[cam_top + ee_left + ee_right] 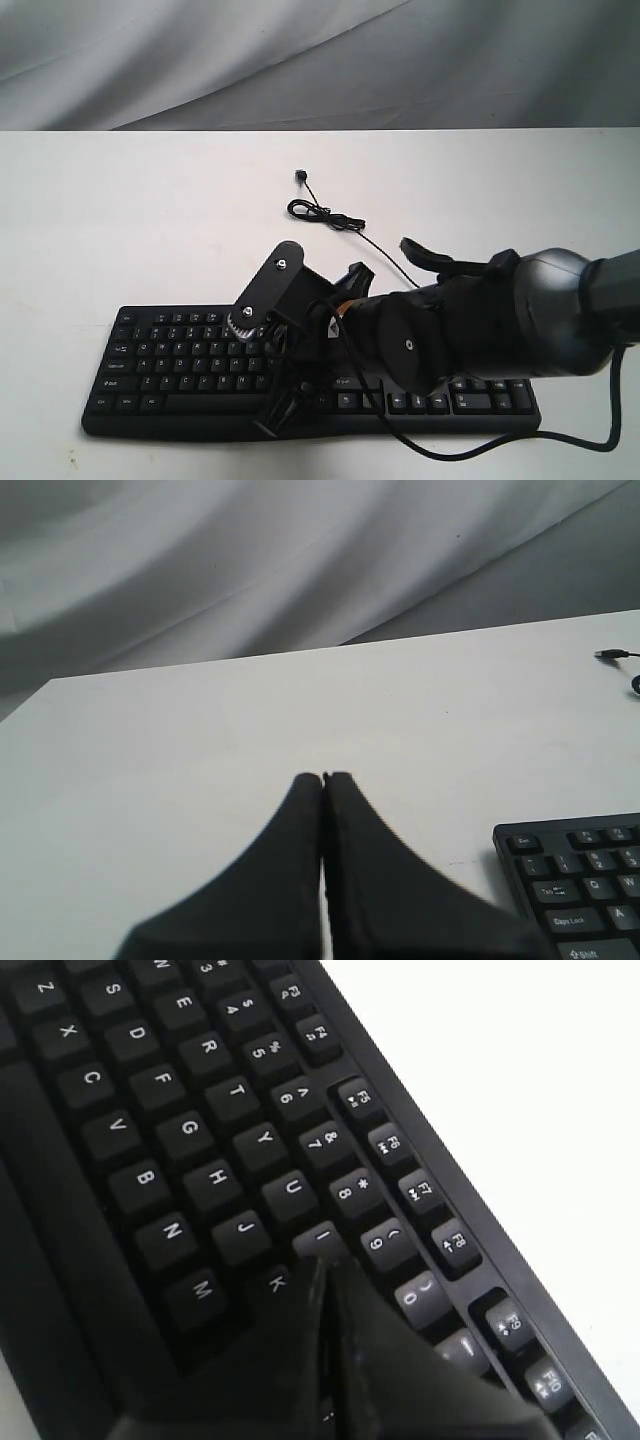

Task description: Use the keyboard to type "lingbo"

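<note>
The black keyboard (170, 370) lies along the near edge of the white table (150, 220). My right arm (450, 330) reaches in from the right and covers the keyboard's middle. In the right wrist view, my right gripper (325, 1263) is shut with nothing in it, and its tips rest at the edge of the I key (322, 1238), between K and 0 on the keyboard (180, 1130). My left gripper (323, 777) is shut and empty, held over bare table beside the Esc corner of the keyboard (590, 880). The exterior view does not show the left gripper.
The keyboard's thin black cable (325, 215) lies coiled behind it, ending in a plug (300, 177). The plug (610, 655) also shows in the left wrist view. A grey cloth backdrop (320, 60) hangs beyond the table's far edge.
</note>
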